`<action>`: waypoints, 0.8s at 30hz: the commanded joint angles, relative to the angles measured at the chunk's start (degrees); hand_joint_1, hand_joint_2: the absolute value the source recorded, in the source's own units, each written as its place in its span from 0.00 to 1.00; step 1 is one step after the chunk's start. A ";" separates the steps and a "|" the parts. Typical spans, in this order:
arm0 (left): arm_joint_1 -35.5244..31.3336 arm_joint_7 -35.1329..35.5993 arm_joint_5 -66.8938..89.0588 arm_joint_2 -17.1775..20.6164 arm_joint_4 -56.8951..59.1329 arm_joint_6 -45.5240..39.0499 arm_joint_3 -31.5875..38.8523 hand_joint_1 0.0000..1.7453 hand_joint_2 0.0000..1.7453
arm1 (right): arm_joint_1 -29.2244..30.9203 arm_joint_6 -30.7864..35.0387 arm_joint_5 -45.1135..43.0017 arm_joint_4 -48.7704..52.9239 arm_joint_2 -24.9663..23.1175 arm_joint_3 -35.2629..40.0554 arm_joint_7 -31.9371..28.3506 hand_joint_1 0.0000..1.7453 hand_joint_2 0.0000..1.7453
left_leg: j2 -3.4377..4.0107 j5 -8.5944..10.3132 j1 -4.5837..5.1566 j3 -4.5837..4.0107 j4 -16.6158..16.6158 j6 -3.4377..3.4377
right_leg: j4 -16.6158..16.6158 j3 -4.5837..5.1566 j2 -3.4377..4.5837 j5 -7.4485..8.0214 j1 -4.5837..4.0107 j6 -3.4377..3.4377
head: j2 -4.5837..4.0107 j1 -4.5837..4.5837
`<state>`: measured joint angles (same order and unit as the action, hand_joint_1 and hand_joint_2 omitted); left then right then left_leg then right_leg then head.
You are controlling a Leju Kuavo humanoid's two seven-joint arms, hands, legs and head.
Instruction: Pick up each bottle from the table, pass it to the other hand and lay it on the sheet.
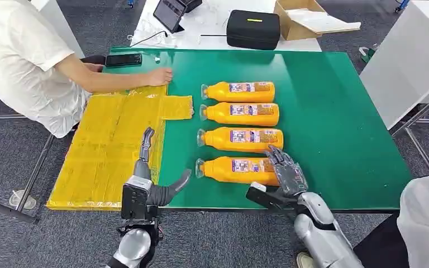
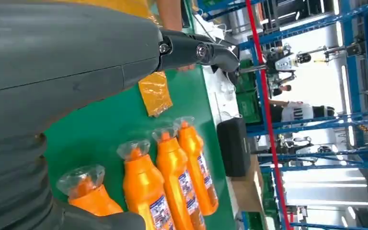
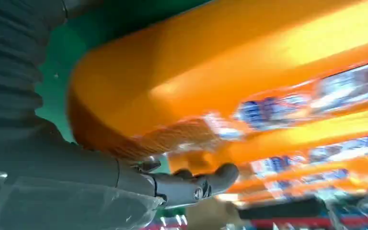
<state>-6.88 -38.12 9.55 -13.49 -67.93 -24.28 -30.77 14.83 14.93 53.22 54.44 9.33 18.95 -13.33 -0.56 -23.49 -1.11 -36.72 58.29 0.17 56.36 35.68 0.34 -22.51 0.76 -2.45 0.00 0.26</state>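
Several orange bottles lie side by side in a column on the green table (image 1: 335,123), caps pointing at the yellow sheet (image 1: 109,145). My right hand (image 1: 286,170) is spread over the base end of the nearest bottle (image 1: 232,170), which still lies on the table. In the right wrist view that nearest bottle (image 3: 211,67) is blurred, and a finger (image 3: 196,184) sits just beneath it. My left hand (image 1: 152,178) hovers over the sheet's right edge with fingers apart, holding nothing. The left wrist view shows the left hand (image 2: 187,48) beside the bottle row (image 2: 143,187).
A person sits at the left with a hand (image 1: 159,76) on the sheet's far corner. A black phone (image 1: 124,59) lies at the table's far left edge. A black case (image 1: 252,29) and a cardboard box (image 1: 307,19) stand behind. Another person's white sleeve (image 1: 427,218) is at the near right.
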 commanded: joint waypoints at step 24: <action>-0.01 -1.82 -2.08 1.89 -0.01 -0.92 -0.80 0.00 1.00 | -0.95 0.47 -9.64 -2.80 -2.41 -1.18 -7.72 1.00 1.00 | 0.05 -0.08 0.00 0.76 -0.12 0.03 | -0.11 -0.71 0.01 -0.07 -0.04 0.15 | 0.00 0.00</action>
<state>-6.86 -39.50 9.00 -13.51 -68.24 -25.35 -30.71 18.72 13.79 46.79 48.35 9.84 19.89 -18.41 -0.50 -23.52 -1.12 -36.21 58.29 0.17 56.34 35.21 0.47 -22.50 0.74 -2.44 0.00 0.26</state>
